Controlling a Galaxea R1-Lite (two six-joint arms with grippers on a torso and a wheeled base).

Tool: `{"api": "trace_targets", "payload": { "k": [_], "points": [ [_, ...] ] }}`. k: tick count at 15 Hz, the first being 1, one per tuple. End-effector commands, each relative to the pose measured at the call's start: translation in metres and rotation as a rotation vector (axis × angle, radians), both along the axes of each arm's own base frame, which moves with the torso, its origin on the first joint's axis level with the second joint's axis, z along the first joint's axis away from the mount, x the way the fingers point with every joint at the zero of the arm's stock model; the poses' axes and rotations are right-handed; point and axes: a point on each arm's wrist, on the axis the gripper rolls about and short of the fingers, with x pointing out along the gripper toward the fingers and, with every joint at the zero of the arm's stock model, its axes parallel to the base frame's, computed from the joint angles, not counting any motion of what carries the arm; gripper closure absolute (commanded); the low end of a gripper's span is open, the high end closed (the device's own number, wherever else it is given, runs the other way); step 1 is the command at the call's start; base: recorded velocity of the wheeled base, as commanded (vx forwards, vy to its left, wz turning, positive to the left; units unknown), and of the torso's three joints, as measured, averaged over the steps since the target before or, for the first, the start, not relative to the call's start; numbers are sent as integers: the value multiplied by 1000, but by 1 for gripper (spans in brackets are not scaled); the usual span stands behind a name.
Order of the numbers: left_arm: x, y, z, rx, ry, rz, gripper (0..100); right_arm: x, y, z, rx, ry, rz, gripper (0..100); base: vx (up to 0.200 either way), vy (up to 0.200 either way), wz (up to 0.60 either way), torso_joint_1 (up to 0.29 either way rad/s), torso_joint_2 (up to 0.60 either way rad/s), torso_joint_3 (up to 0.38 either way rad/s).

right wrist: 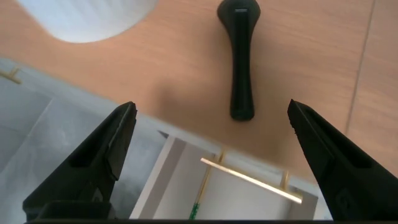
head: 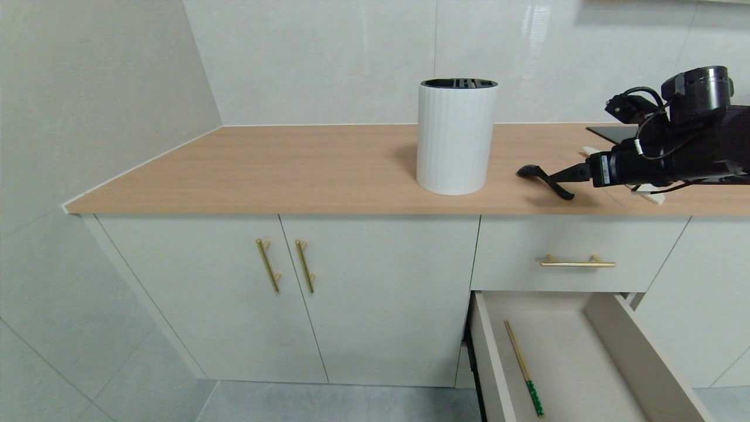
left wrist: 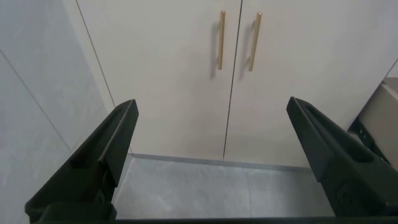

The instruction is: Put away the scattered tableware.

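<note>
L gripper (left wrist: 211, 106) hangs low before the cabinet doors (left wrist: 174, 62), jaws spread, empty. On the counter (head: 293, 170): white holder (head: 456, 138), just right of it a black spoon (head: 528, 171) lying loose, w/ R gripper (right wrist: 211, 107) spread wide over its handle end, gripping nothing. Drawer (head: 489, 351) below is open w/ chopsticks (head: 523, 366) inside, so that bit looks done; spoon & a white piece (head: 651, 197) under R arm (can't tell what) left to stow, I reckon

Standing here, I can't read a single word, number or sign anywhere. The nearest thing to print is a small pale label (head: 607, 166) wrapped on the right arm (head: 674, 155) near its wrist, and whatever is marked on it is too small to make out.
</note>
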Motion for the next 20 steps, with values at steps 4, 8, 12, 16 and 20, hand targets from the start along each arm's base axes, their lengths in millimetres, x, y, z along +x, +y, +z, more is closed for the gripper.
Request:
{"api": "trace_targets", "payload": {
  "k": [4,8,12,16,20],
  "points": [
    [0,0,0,-1,0,0,0,42,8,-25,0,13,15,0,0,0,0,0,0,0],
    [0,0,0,-1,0,0,0,57,9,-36,2,21,15,0,0,0,0,0,0,0],
    [0,0,0,-1,0,0,0,62,8,-39,2,18,12,0,0,0,0,0,0,0],
    [0,0,0,-1,0,0,0,64,7,-39,1,15,8,0,0,0,0,0,0,0],
    [0,0,0,-1,0,0,0,65,7,-42,1,23,8,100,0,0,0,0,0,0]
  ]
}}
